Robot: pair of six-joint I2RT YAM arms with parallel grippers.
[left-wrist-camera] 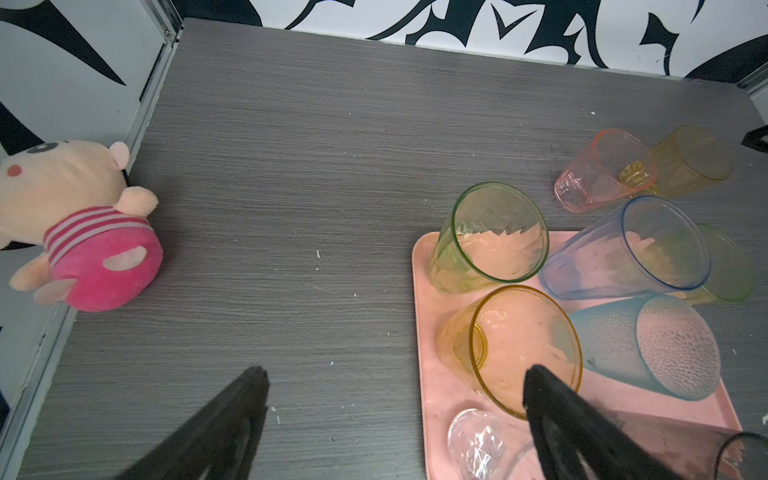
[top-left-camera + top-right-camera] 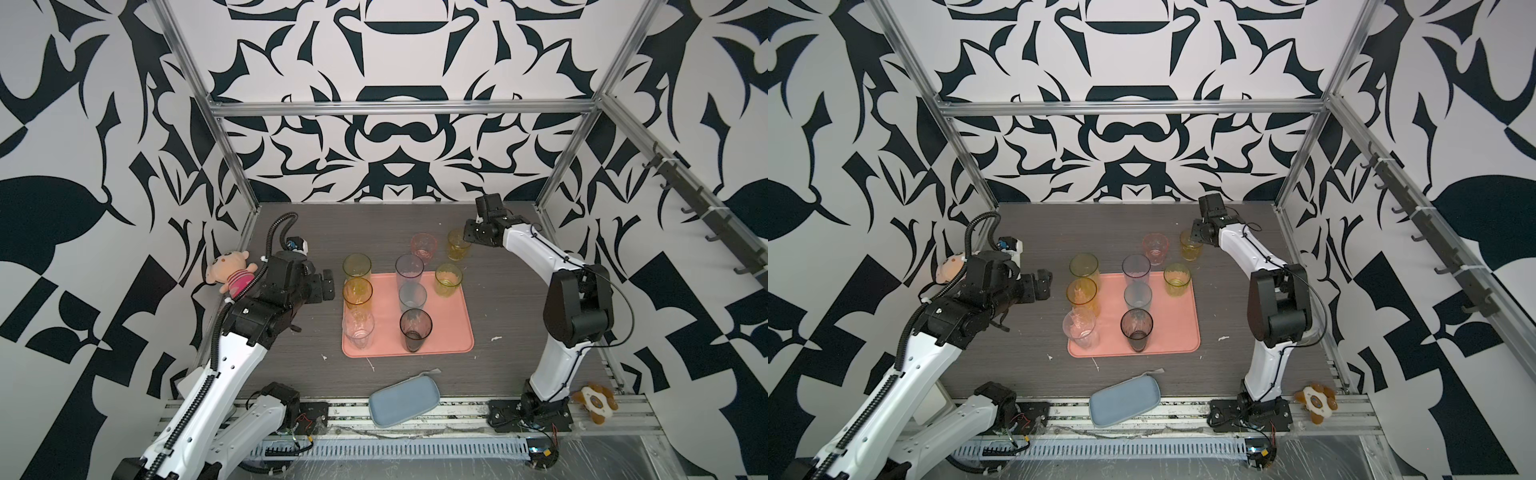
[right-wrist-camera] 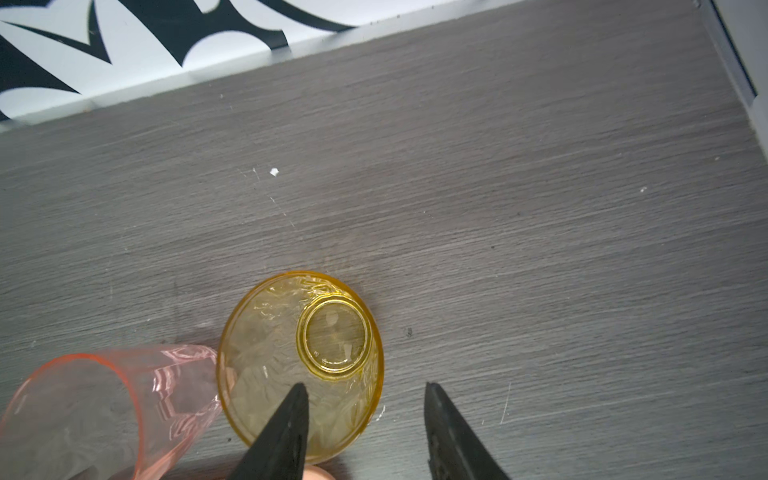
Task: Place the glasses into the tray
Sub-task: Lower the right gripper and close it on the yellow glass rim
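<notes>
The right gripper (image 3: pixel 365 388) is hanging low over the table (image 3: pixel 498 187), its 2 fingers (image 3: pixel 286 432) spread and pinching nothing. 1 finger is lying across the mouth of the yellow glass (image 3: pixel 286 357). The other is sitting outside the wall, apart from it, so the rim is running between them. That glass is standing upright on the bare table. Touching or nearly touching it, on the inner finger's side, the pink glass (image 3: pixel 104 407) is also standing on the table.

Back toward this arm's base, the tray (image 2: pixel 449 332) is lying flat.

The left gripper (image 1: pixel 395 372) is hovering just off the tray's near edge, fingers spread wide and empty. Closest to it, the amber glass (image 1: pixel 528 345) is standing on the tray, with the clear glass (image 1: pixel 473 444) back toward the arm and the green glass (image 1: pixel 494 232) beyond, at the tray's corner. Further across, the teal glass (image 1: pixel 648 345) and smoke glass (image 2: pixel 415 330) are standing on the tray, and the blue glass (image 1: pixel 623 249) is at its far rim. A short green glass (image 2: pixel 448 280) is standing at the far corner, and I cannot tell whether it is on the tray or off it. On this hand's outer side, a doll (image 1: pixel 83 228) is lying against the wall.
</notes>
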